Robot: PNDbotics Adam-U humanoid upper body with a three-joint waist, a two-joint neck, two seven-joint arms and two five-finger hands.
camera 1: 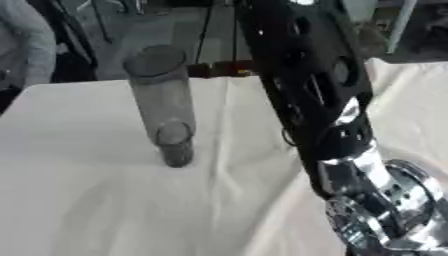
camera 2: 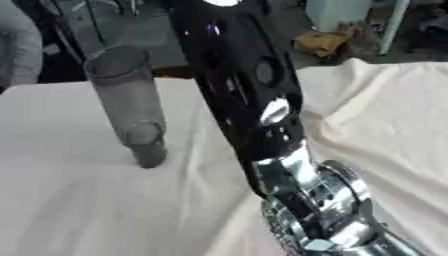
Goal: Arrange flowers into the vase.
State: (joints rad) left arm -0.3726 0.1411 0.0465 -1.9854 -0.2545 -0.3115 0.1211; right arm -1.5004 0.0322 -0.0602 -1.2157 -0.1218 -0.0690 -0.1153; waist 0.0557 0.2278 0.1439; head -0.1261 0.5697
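Observation:
A tall clear smoky-grey vase [camera 1: 164, 100] stands upright on the white tablecloth [camera 1: 79, 190], left of centre, with nothing showing inside it. A black forearm with a silver elbow joint [camera 1: 385, 200] runs from the top centre down to the lower right, passing close to the right of the vase. Its hand lies above the picture's edge and is hidden. No flowers show in either view.
The cloth is creased and rumpled on the right side [camera 2: 385, 120]. Behind the table's far edge stand dark furniture, a yellow object [camera 2: 322, 41] and a person's grey sleeve [camera 1: 26, 45] at the far left.

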